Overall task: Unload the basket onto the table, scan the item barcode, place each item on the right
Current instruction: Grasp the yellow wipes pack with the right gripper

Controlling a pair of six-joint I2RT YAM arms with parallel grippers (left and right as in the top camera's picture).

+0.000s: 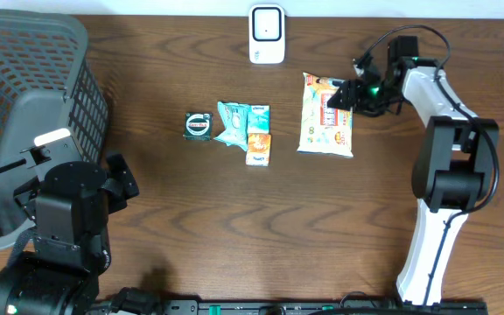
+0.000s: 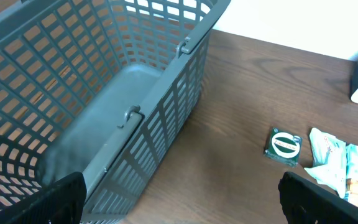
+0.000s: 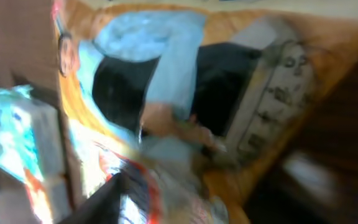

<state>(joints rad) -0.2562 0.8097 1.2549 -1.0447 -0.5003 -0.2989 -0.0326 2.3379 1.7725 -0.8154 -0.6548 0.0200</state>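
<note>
The left gripper point(image 2: 194, 196) stands released, its two dark fingertips wide apart with nothing between them, at the left end of the dark brown wooden table point(image 1: 234, 227). It is beside the grey plastic lattice basket point(image 1: 81, 87) and well apart from the task item. Near the table's middle lie a small dark green square packet with a round white label point(image 1: 199, 125), a teal soft tissue packet point(image 1: 234, 122) close to it on the right, and a small orange packet point(image 1: 258, 149) at the teal one's near right corner. A white upright barcode scanner point(image 1: 267, 35) stands at the far edge, above these. The task item, a large flat yellow-and-white snack bag point(image 1: 322, 122), lies right of centre. The right gripper point(image 1: 346, 94) sits over the bag's far right corner. Whether it is clenched on the bag or only poised at it cannot be told. The overhead view alone shows the bag's place among the other items and the scanner. The left wrist view alone shows the basket's hinged grey handle. The right wrist view alone gives the bag's surface close up, blurred, with orange, pale blue and black print.
</note>
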